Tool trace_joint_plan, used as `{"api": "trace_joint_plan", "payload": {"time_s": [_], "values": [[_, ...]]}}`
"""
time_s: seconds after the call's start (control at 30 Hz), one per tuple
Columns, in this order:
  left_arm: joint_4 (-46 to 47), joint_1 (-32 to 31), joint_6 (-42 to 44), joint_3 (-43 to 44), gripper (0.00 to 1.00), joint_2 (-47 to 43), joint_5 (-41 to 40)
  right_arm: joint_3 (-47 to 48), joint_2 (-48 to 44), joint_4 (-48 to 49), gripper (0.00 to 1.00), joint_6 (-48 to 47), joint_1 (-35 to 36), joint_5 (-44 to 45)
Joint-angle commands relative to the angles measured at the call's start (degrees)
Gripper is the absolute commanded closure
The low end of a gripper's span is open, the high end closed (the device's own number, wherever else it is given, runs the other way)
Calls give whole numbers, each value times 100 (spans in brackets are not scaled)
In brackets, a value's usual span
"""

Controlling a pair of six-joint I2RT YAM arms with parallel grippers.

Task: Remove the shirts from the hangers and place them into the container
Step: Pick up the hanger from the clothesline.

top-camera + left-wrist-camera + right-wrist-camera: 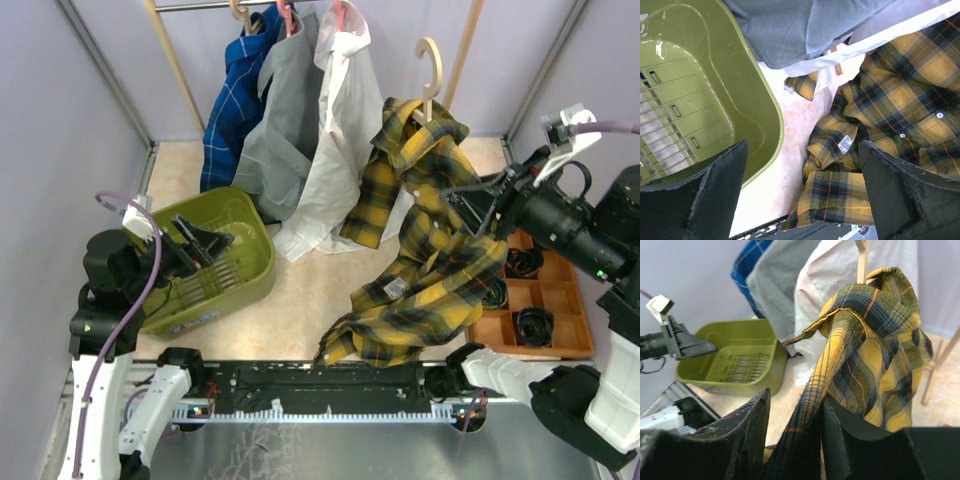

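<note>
**Shirt comes off the hanger:** The right claw [792, 415] is clenched on a twisted band of the yellow-and-black plaid shirt [860, 340]. Its dark fingers [747, 432] pinch the cloth below the collar, which is bunched around the neck of a pale wooden hanger [861, 255]. The grip sits high, apparently so that a pull can draw the collar free while the tail trails on the table. On the left, the left claw [205, 240] hangs spread wide and empty over the olive-green container [255, 270], which has no shirt in it, seemingly placed to receive the garment. At the far side hang the blue checked shirt [230, 100], the grey shirt [275, 130] and the white shirt [335, 120].

The right wrist and overhead cameras show the pinch on the cloth. The overhead camera shows the plaid tail sprawled near the arm bases and an orange tray [560, 300] on the right. The left wrist camera shows the shirt's label and buttons.
</note>
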Motion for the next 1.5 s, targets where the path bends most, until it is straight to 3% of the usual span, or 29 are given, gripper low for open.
{"api": "trace_joint_plan", "payload": {"time_s": [0.0,0.37,0.53,0.7,1.17,1.47], "values": [[-355,35,186,476,4,-93,153,-150,-368,935,100,286,-32,-888],[-844,35,571,927,3,38,101,-216,-103,958,100,371,-32,-1244],[-855,32,318,827,3,-10,-101,-852,-336,1042,100,233,-32,-1197],[-521,31,-23,434,3,-18,-228,-1474,-484,1111,100,-59,-29,-1262],[311,35,-277,77,3,453,-107,-1172,-277,605,100,-435,-32,-1325],[739,31,-222,49,3,585,358,-1143,-233,177,100,-64,-32,-1176]]}}
